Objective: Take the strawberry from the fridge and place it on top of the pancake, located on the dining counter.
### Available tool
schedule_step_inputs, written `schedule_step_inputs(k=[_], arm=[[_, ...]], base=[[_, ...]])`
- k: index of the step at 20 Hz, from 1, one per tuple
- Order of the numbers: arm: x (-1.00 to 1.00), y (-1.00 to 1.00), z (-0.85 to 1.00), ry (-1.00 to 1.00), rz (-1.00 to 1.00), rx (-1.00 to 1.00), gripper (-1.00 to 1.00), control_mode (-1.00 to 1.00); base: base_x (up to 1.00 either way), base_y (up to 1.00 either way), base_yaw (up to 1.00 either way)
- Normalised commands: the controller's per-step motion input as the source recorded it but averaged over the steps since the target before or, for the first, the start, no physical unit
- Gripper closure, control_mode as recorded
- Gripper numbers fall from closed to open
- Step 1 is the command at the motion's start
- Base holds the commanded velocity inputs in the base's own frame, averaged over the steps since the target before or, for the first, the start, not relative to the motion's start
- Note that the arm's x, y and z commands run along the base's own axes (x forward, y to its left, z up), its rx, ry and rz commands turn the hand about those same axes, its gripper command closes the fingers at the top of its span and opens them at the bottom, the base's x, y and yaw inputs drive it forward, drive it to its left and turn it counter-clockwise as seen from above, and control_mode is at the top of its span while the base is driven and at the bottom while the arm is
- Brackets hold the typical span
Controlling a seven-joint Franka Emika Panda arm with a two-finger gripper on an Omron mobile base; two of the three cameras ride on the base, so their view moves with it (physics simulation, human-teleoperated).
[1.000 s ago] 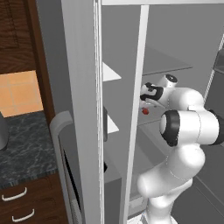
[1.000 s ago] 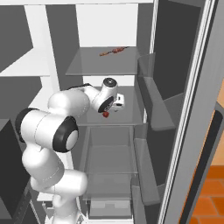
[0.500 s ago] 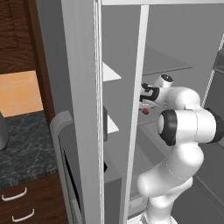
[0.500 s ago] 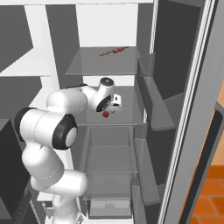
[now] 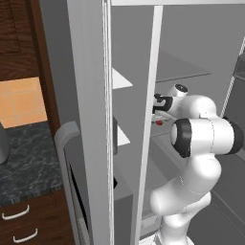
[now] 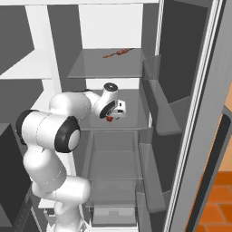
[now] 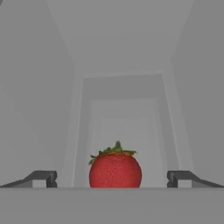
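Strawberry (image 7: 115, 169) between open hand (image 7: 112, 178) fingertips.

I see the small red strawberry (image 7: 115, 169) with green leafy cap lying on its side on a grey glass shelf inside the tall grey fridge (image 6: 149, 86), its door open.

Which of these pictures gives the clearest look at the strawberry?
The hand view: the strawberry sits large and centred between the open gripper's fingertips, green leaves at one end. In the right base view it is a small red dot under the hand; in the left base view, a red speck.
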Motion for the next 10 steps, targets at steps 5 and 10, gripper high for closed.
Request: schedule_step_inputs(k=[5,10], arm=[[0.0,0.0,-0.22,0.01,0.0,-0.02,-1.0,-1.0],[0.0,0.0,-0.03,0.0,0.0,0.0,-1.0,-1.0]], base=[[0.0,0.0,0.0],[0.0,0.0,0.0]])
